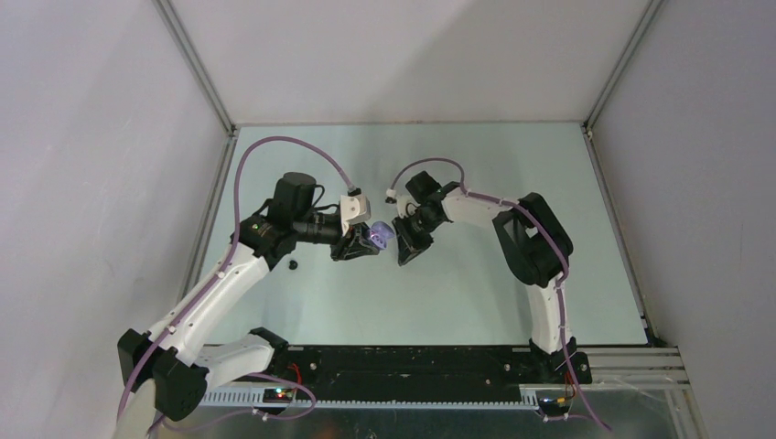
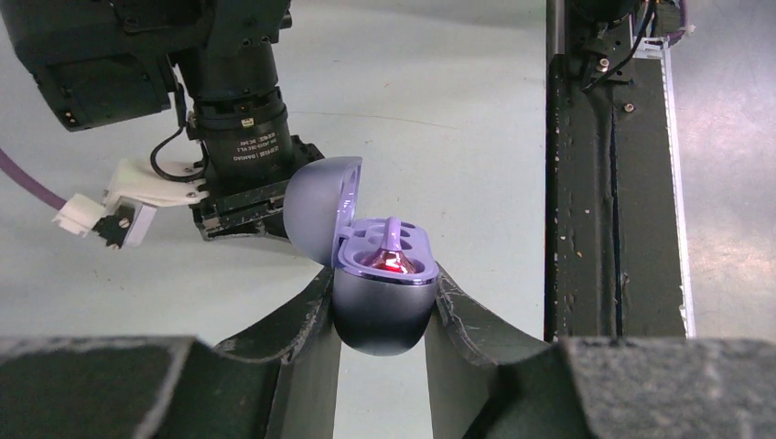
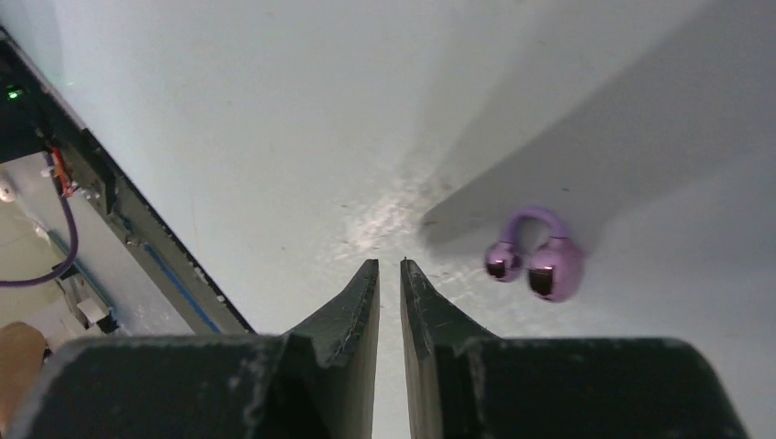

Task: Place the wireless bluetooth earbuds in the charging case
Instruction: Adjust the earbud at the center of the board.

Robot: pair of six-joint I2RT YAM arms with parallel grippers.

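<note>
Left gripper (image 2: 384, 276) pinching open purple charging case (image 2: 382, 311), lower centre of left wrist view; lid tilted back left, red glow inside; right gripper (image 3: 390, 267) fingers nearly pressed together, nothing between; pale purple earbud (image 3: 535, 261) lying on table (image 3: 229, 110), right of fingertips, apart; small black bud (image 1: 293, 264) left of centre in top view.

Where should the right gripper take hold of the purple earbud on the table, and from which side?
Probably across the larger bulb, coming straight down: the earbud lies loose on the table, and its thin arch offers less to pinch. The right gripper, nearly shut beside it, must open first.
</note>
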